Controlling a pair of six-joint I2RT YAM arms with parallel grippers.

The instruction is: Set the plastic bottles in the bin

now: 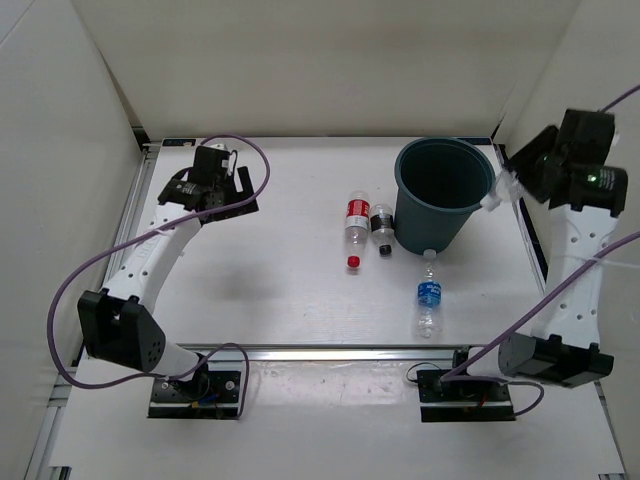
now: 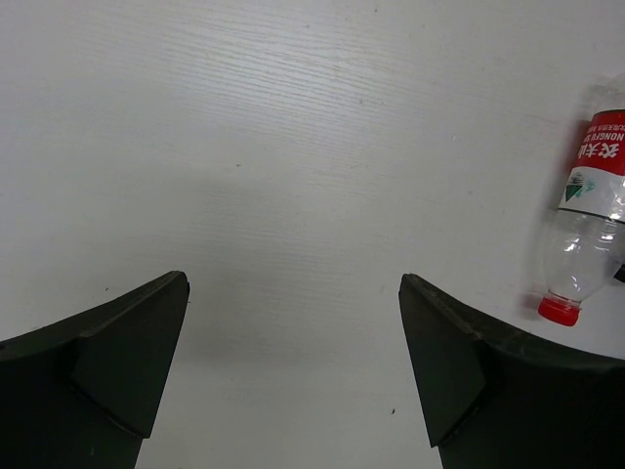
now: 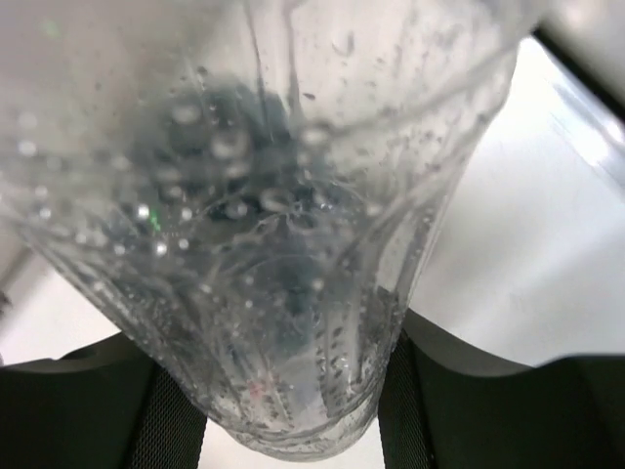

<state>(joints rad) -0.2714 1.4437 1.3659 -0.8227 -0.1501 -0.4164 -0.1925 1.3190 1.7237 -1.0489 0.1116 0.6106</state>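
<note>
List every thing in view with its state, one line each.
bin, upright, top open.
left gripper, open, empty.
right gripper, shut on the plain bottle.
red-label bottle, lying flat, cap on.
black-label bottle, lying flat near the bin.
blue-label bottle, lying flat in front of the bin.
</note>
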